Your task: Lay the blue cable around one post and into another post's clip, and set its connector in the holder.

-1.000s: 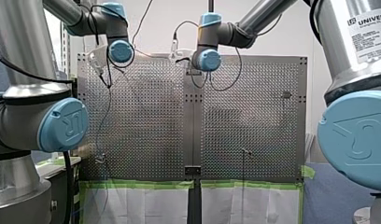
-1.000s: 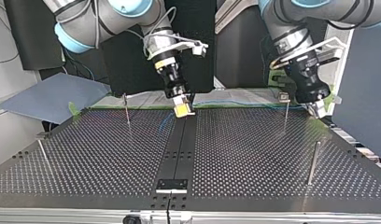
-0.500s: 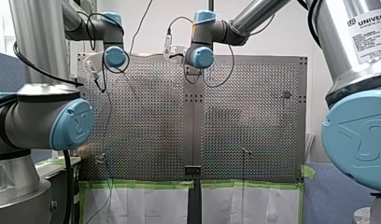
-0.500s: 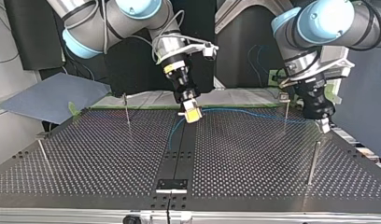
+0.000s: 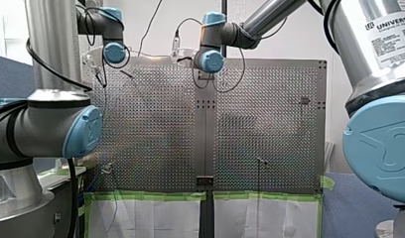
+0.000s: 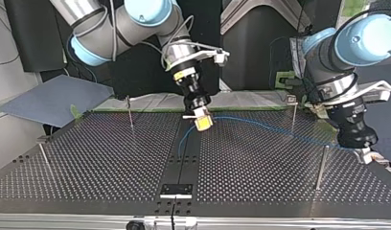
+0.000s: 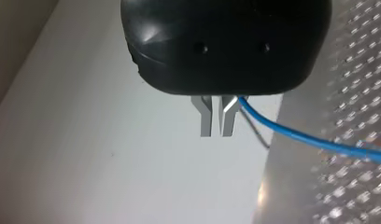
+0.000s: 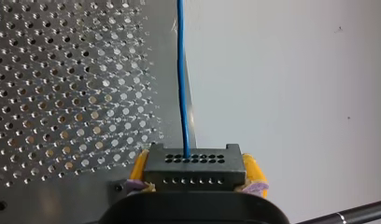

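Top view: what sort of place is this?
Probably a robotics lab test bench: a perforated table, thin upright posts on it, and a blue cable strung across.

place: robotics lab | signs: perforated table [image 6: 88, 163], my right arm [image 5: 359, 64]

White wall [image 5: 290, 44], dark panels [image 6: 241, 57] behind, blue-grey sheet [image 6: 54, 98] aside

On my right arm [image 5: 362, 79], near at the front view's right, a white label [image 5: 391, 39] carries the brand word "UNIVERS", which runs out at the view's edge. The small lines under it are too fine to read. The blue cap [image 5: 384, 148] below has a raised logo, not legible.
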